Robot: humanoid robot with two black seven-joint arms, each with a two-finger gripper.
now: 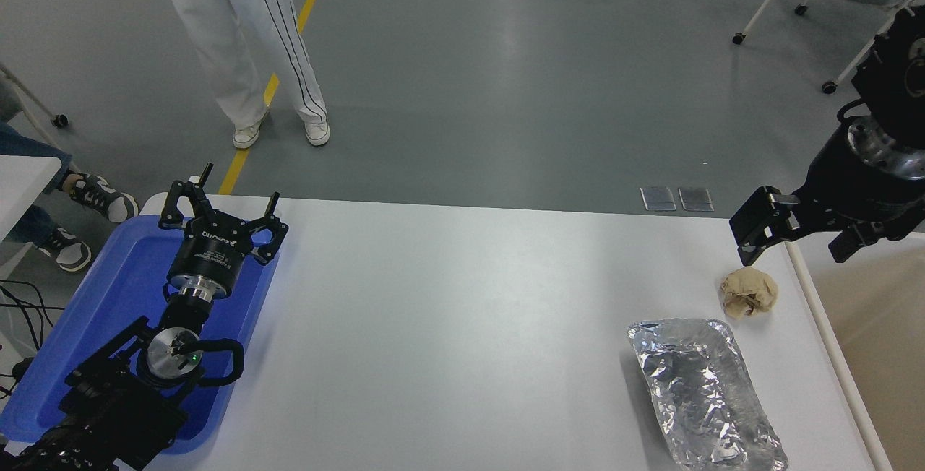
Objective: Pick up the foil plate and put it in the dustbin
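Note:
The foil plate, a shiny crinkled silver tray, lies on the white table near its front right corner. Just right of the table stands the dustbin, with an off-white rim and a beige inside. My right gripper hangs open and empty over the table's far right edge and the bin's rim. It is well behind the foil plate and apart from it. At the lower left my left gripper is parked, open, above a blue tray.
A small crumpled tan paper ball lies between the right gripper and the foil plate. The blue tray sits at the table's left end. A person in white trousers stands beyond the table, and another person's shoes show at the far left.

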